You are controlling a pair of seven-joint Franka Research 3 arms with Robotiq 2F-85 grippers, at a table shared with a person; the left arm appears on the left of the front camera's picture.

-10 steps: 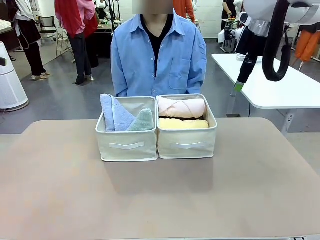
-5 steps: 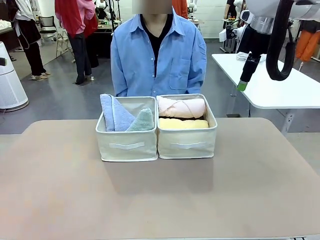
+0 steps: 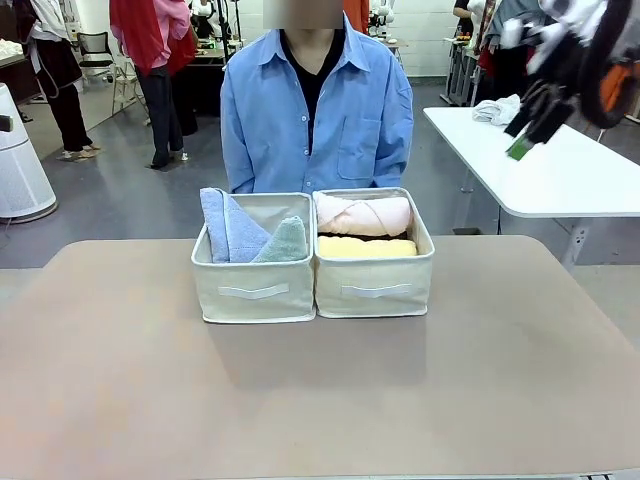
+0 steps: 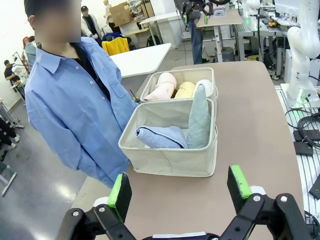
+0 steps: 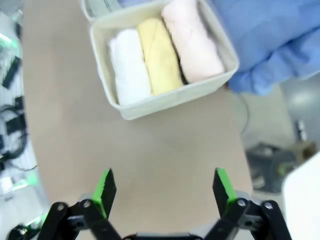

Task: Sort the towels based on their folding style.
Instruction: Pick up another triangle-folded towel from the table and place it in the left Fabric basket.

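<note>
We are looking at a beige worktop (image 3: pixel 320 380) with rounded corners. Two beige fabric boxes are sitting directly on it, side by side and touching, near the far edge. We are seeing the left box (image 3: pixel 254 288) and the right box (image 3: pixel 374 283) each showing a flat fabric handle strip on its near wall. The rest of the worktop's surface is lying bare and even in front of them. From the left wrist view we are seeing the same two boxes (image 4: pixel 172 159) standing close to the edge where the person is standing.
</note>
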